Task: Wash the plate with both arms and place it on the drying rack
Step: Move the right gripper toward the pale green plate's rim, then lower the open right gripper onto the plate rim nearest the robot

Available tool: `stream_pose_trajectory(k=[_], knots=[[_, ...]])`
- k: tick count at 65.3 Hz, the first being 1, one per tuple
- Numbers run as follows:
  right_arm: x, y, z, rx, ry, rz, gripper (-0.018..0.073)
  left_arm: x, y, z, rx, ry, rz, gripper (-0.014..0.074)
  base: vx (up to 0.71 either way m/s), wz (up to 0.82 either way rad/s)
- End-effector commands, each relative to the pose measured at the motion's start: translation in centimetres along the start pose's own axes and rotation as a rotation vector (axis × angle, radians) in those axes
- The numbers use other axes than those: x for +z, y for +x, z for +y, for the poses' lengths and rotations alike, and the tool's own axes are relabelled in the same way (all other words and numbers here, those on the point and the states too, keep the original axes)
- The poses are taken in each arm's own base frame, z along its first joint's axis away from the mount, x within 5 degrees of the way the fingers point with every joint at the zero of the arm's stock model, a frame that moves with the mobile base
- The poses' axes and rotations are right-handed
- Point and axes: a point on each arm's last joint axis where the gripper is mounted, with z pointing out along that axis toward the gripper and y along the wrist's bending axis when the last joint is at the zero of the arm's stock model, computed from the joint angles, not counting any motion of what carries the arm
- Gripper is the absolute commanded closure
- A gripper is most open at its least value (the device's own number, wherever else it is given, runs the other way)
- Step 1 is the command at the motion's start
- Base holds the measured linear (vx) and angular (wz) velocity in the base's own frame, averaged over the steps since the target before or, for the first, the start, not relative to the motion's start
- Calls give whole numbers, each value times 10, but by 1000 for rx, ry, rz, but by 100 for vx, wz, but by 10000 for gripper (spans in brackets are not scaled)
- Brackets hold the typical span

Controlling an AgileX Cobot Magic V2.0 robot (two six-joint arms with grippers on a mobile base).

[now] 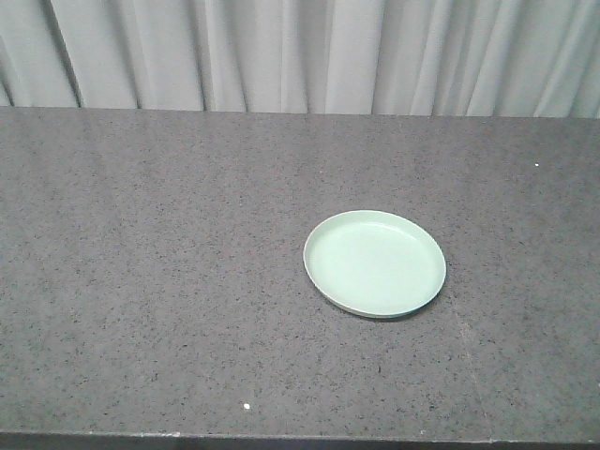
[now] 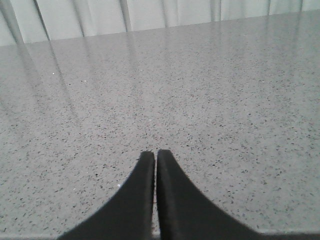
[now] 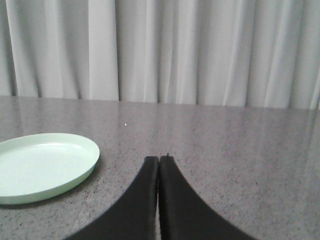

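One round plate point(image 1: 375, 262), pale mint green and glossy with a shallow raised rim, lies flat on a dark speckled stone counter point(image 1: 141, 300), right of centre, before a pale pleated curtain point(image 1: 281, 56). From the left wrist, the left gripper point(image 2: 156, 154) shows smooth black curved fingers pressed together, holding nothing, above the counter. From the right wrist, the right gripper point(image 3: 159, 160) is likewise closed and empty; the plate sits to its left, apart.

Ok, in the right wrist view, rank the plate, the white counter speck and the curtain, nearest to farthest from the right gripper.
1. plate, just left of the right gripper
2. white speck, further back, left
3. curtain, behind the counter
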Motion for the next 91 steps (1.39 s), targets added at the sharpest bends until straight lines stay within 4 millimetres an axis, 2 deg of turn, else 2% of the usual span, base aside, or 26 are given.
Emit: stream_pose_trajectory(k=[1, 17, 31, 35, 43, 53, 60, 65, 71, 75, 85, 91], knots=[[-2, -13, -2, -32, 21, -153, 566, 0, -2, -1, -3, 13, -73, 603, 0, 0], [-3, -19, -2, 10, 27, -214, 566, 0, -2, -1, -3, 13, -73, 603, 0, 0], [-3, -22, -7, 455, 22, -245, 566, 0, -2, -1, -3, 13, -73, 603, 0, 0], [-4, -26, -6, 534, 9, -216, 566, 0, -2, -1, -3, 13, -73, 603, 0, 0], [-4, -53, -2, 500, -27, -120, 566, 0, -2, -1, -3, 13, -73, 603, 0, 0], [-3, -111, -2, 272, -51, -68, 566, 0, -2, -1, -3, 13, -73, 603, 0, 0], [7, -149, 0, 201, -87, -2, 562, 0, -2, -1, -3, 13, -73, 603, 0, 0], [19, -168, 2, 153, -119, 73, 549, 0, -2, -1, -3, 13, -73, 603, 0, 0], [36, -186, 5, 75, -164, 156, 485, 0, -2, -1, -3, 13, -73, 603, 0, 0], [48, -196, 6, 41, -192, 191, 409, 0, -2, -1, -3, 13, -73, 603, 0, 0], [83, -215, 6, 52, -208, 192, 122, 0, -2, -1, -3, 13, -73, 603, 0, 0], [104, -216, 3, 30, -176, 162, 15, 0, -2, -1, -3, 13, -73, 603, 0, 0]])
